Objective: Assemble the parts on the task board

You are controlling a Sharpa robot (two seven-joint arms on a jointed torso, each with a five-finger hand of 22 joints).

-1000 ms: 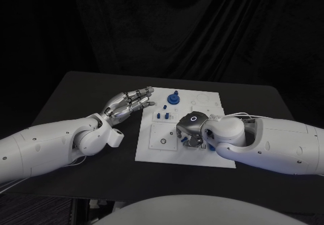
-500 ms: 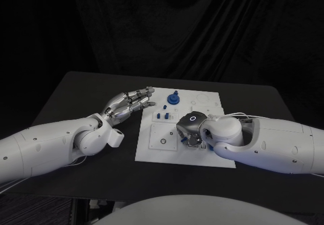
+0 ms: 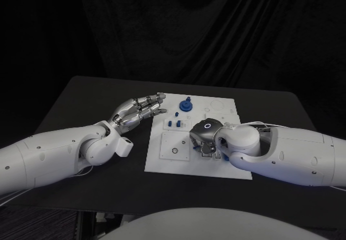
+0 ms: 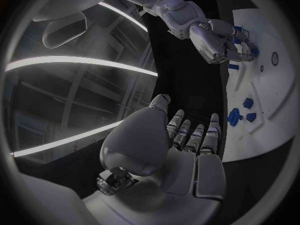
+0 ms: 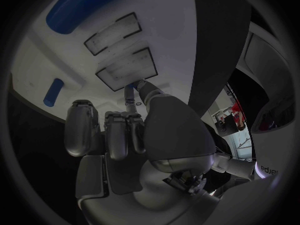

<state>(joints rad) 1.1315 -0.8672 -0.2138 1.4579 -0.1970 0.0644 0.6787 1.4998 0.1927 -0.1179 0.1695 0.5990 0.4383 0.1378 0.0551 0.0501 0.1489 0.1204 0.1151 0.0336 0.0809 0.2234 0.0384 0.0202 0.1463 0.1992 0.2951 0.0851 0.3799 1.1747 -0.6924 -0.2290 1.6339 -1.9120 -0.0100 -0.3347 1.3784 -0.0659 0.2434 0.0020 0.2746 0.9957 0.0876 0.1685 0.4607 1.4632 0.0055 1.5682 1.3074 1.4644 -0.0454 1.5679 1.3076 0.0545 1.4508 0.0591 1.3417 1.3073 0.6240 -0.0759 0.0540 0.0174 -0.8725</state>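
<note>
Two hands are working over the task board (image 3: 162,162), the white plate lying in the middle of the black table (image 3: 79,95).

The right hand (image 3: 204,138) is bending down over the board's near-right part. In the right wrist view its fingers (image 5: 119,130) are curling in together, and the thumb and a finger seem to be pinching a small blue part (image 5: 130,89) at the edge of a rectangular recess (image 5: 128,69). The tips are covering most of it, so the grip is a judgement only.

The left hand (image 3: 137,112) is hovering at the board's far-left corner, fingers straight, side by side, holding nothing and touching nothing.

Other parts are sitting elsewhere: a round blue knob (image 3: 186,105) near the far edge, small blue pegs (image 3: 173,122) just nearer than it, and a long blue bar (image 5: 84,5) beyond the recesses.

Step in hand, likely: seating the pinched part in its recess. To do it well, it should be squaring the part to the recess edges first, lowering straight, pressing lightly, and letting go only once the part is sitting flush.
</note>
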